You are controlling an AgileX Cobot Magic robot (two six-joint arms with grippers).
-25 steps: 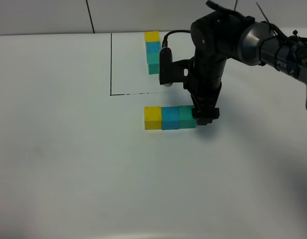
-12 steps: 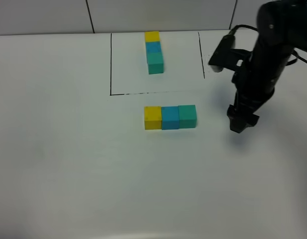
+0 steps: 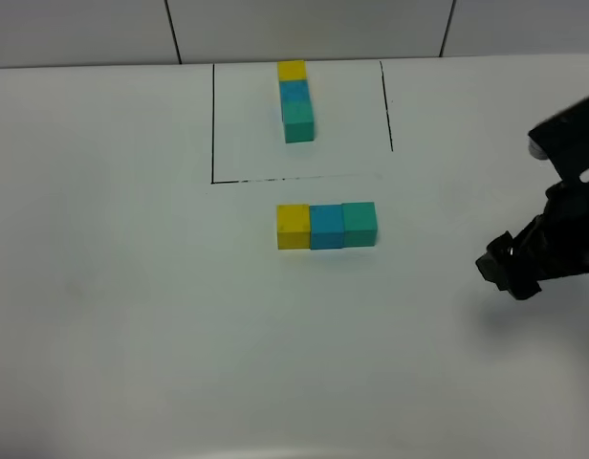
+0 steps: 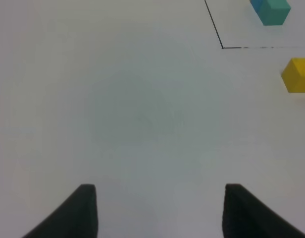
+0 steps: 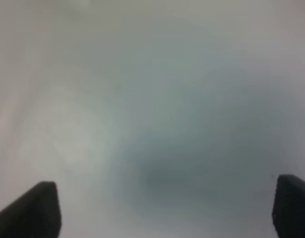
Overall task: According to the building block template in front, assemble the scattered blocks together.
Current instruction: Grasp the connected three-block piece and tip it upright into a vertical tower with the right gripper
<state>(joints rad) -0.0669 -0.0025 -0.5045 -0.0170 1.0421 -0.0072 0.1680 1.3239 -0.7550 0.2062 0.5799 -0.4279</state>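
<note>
The template point(image 3: 295, 100) is a yellow, blue, teal-green row inside a thin black line frame at the back middle. Its green end point(image 4: 274, 11) shows in the left wrist view. In front of the frame the loose yellow cube point(image 3: 294, 227), blue cube point(image 3: 327, 226) and teal-green cube point(image 3: 359, 223) stand touching in a row. The yellow cube also shows in the left wrist view point(image 4: 297, 75). My right gripper point(image 3: 510, 271) is at the right edge, well clear of the row, open and empty point(image 5: 162, 208). My left gripper point(image 4: 160, 208) is open and empty, out of the high view.
The black frame line point(image 3: 213, 124) runs on the white table point(image 3: 132, 306). A tiled wall point(image 3: 84, 29) lies beyond the table's far edge.
My right gripper has let go of the teal-green cube and drawn back to the right and toward the front. The three loose cubes have stayed in their row.
</note>
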